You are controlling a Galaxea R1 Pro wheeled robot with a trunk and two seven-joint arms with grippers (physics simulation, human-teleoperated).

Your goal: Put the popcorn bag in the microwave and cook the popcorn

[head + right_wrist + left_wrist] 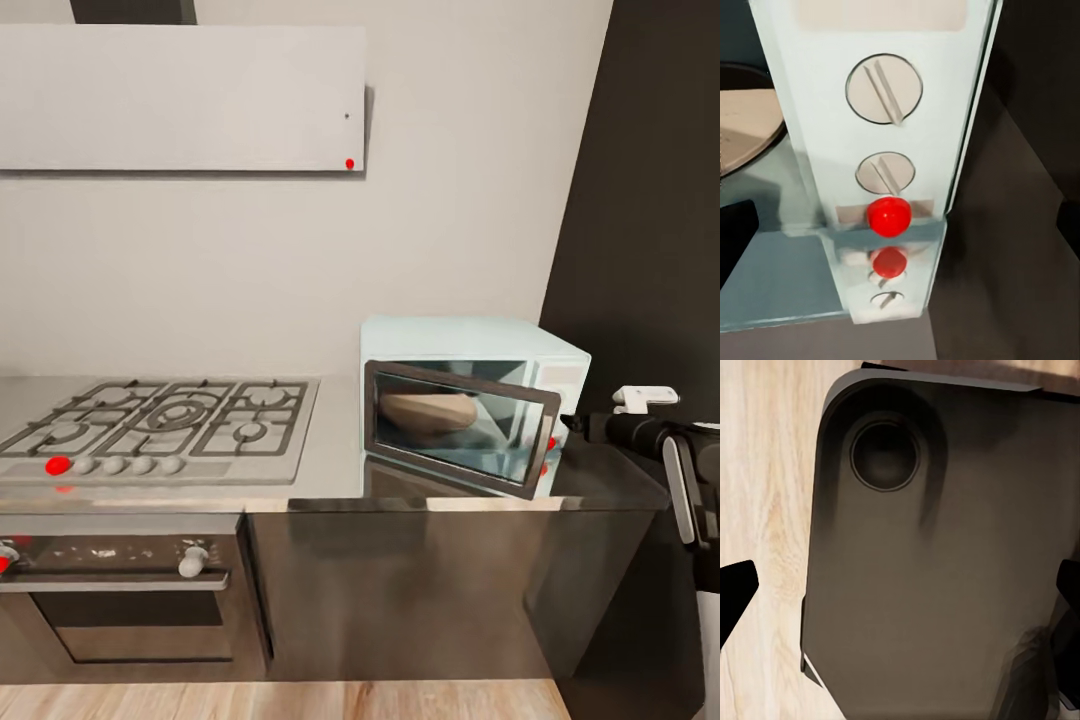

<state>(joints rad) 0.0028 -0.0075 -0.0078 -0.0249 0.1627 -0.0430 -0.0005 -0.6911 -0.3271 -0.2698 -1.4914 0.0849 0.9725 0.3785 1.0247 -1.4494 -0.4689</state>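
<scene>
**Door ajar, bag inside, right arm at the controls**

The countertop [330,480] carries a gas hob [165,420] and, at its right end, the microwave [470,400]. Its dark glass door [455,430] stands partly open, and the popcorn bag [428,410] lies inside the cavity.

The step in hand looks like closing up and starting the heat. Done well, the door should be pushed fully shut first; only then is the red button [889,216] worth pressing squarely.

The right gripper [575,422] hovers near the control panel; its dark fingertips sit at the wrist picture's edges, so the jaws look wide and empty.

The right wrist view resolves the two knobs [883,88], tiny in the head view. The left wrist view looks at a dark robot panel [937,570] over wood floor [765,472], its fingertips likewise spread, holding nothing.
</scene>
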